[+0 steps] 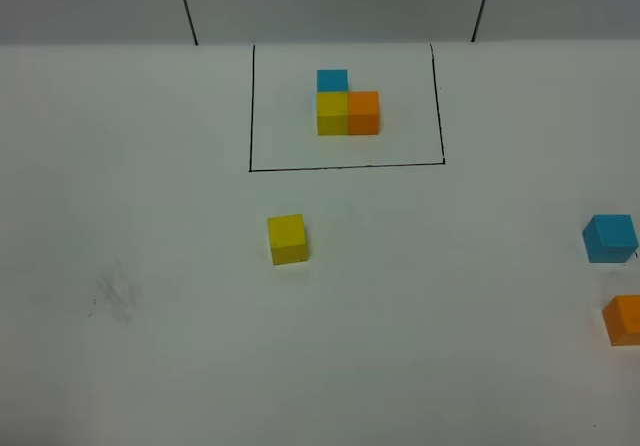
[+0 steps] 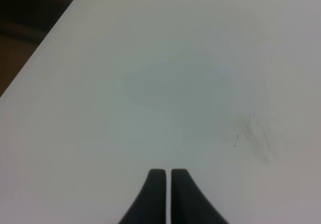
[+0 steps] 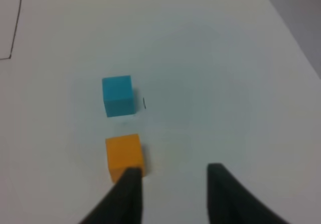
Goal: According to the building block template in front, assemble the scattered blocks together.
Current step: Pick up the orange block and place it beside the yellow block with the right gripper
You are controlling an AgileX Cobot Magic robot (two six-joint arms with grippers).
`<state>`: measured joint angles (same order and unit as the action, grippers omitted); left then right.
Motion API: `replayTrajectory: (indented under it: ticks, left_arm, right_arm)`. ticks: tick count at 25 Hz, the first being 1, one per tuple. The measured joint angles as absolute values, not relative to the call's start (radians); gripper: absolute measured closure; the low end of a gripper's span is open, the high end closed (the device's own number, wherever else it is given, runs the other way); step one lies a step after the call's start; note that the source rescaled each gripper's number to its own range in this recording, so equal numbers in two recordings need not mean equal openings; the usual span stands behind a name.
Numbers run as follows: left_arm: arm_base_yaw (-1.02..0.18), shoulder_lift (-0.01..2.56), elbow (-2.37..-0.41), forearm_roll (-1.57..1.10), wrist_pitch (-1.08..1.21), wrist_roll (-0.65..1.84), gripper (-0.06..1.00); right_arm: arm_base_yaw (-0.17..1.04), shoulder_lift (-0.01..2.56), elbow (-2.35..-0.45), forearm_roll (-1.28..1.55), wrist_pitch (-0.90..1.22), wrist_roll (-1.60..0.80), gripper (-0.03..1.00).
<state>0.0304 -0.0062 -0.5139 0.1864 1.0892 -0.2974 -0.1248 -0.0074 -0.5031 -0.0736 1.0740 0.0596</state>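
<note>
White bench shows a faint grey smudge toward its left edge; above that part the left claw has its fingers pressed almost together, holding nothing. Near the middle sits the yellow block, alone. By the far edge the template stands inside a thin black frame. At the right edge lie the blue block and, closer to the front edge, the orange block, apart. The right claw is spread wide and empty, the orange block just outside one finger.
</note>
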Motion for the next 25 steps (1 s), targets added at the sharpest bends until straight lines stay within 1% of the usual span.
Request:
replayTrajectory:
  ticks: [4, 6, 7, 10, 16, 20, 25]
  left_arm:
    - [0.030, -0.006, -0.514, 0.186, 1.089, -0.297, 0.94]
    - [0.030, -0.006, -0.514, 0.186, 1.089, -0.297, 0.94]
    - [0.030, -0.006, -0.514, 0.186, 1.089, -0.297, 0.94]
    - [0.030, -0.006, -0.514, 0.186, 1.089, -0.297, 0.94]
    - [0.030, -0.006, -0.514, 0.186, 1.089, -0.297, 0.94]
    - [0.030, -0.006, -0.514, 0.186, 1.089, -0.297, 0.94]
    - [0.030, -0.006, -0.514, 0.186, 1.089, -0.297, 0.94]
  right_arm:
    - [-0.125, -0.007, -0.503, -0.064, 1.074, 0.052, 0.17]
    - [-0.125, -0.007, -0.503, -0.066, 1.075, 0.050, 0.04]
    - [-0.125, -0.007, -0.506, -0.070, 1.081, 0.046, 0.00]
    - [-0.125, 0.002, -0.535, -0.079, 1.099, 0.031, -0.02]
    - [-0.125, 0.109, -0.621, -0.080, 1.156, 0.020, 0.03]
    - [-0.125, 0.247, -0.671, -0.060, 1.159, -0.010, 0.03]
    - [-0.125, 0.443, -0.684, 0.000, 1.151, -0.057, 0.04]
